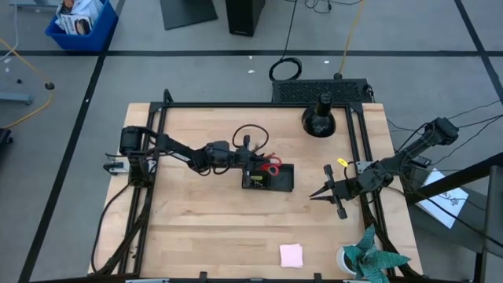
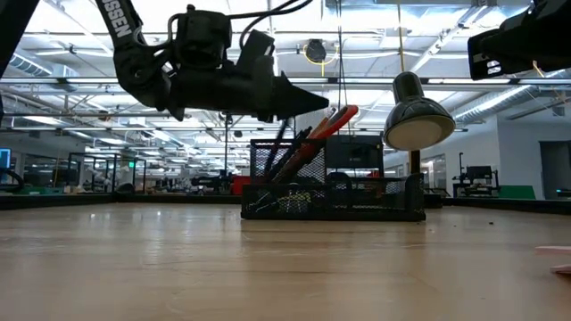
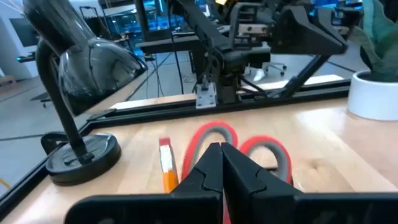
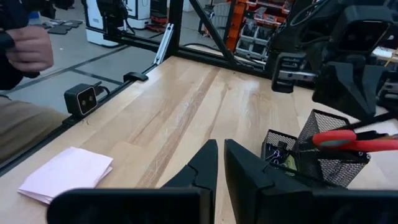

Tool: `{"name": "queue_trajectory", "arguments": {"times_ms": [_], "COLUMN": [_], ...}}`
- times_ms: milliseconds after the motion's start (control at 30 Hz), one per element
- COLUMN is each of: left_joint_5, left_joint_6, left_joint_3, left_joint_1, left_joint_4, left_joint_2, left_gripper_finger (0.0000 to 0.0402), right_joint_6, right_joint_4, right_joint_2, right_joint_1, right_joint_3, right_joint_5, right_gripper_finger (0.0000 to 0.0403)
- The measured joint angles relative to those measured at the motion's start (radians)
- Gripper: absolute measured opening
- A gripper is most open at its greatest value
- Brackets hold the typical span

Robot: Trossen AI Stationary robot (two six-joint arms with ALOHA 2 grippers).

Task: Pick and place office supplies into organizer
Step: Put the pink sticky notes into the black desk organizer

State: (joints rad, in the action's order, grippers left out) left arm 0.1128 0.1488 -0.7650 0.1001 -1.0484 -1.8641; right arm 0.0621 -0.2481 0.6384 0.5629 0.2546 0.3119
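Where black mesh organizer (image 1: 269, 178) sits, red-handled scissors (image 1: 271, 164) protrude; pink sticky-note pad (image 1: 291, 255) apart.

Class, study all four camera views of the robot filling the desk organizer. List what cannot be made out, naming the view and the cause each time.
- Small items in the organizer: low view, black mesh blurs them; high view, too small.
- Scissors blades: left wrist view, left gripper covers them.
- Pencil lower part: left wrist view, the same gripper hides it.
- Sticky-note pad: low view, cut off at the edge.
- Person: right wrist view, mostly outside the picture.
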Motion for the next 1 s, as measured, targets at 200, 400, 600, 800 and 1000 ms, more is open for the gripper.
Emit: {"name": "queue_trajectory", "arguments": {"times_ms": [200,400,600,800,1000], "left_joint_5": [0.000,0.010,-0.108,-0.471,-0.604], "left_joint_6": [-0.007,-0.006,-0.142,-0.239,-0.418], "left_joint_3": [0.053,0.066,0.048,-0.184,-0.264], "left_joint_1": [0.003,-0.008,-0.025,-0.289,-0.638], "left_joint_4": [-0.052,-0.070,0.121,1.127,1.240], "left_joint_2": [0.000,0.017,0.213,0.476,0.471], "left_gripper_finger": [0.0000,0.0000,0.0006,0.0002,0.0002], "right_joint_6": [-0.048,-0.051,-0.051,-0.051,-0.051], "right_joint_4": [0.023,0.034,0.054,0.075,0.076], "right_joint_2": [0.000,0.000,0.000,0.003,0.046], "right_joint_1": [0.001,0.001,0.002,0.002,0.002], "right_joint_3": [0.000,0.000,0.000,0.000,-0.001], "right_joint_5": [-0.002,-0.002,-0.003,-0.005,-0.092], "right_gripper_finger": [0.0021,0.0020,0.0020,0.0020,0.0020]}}
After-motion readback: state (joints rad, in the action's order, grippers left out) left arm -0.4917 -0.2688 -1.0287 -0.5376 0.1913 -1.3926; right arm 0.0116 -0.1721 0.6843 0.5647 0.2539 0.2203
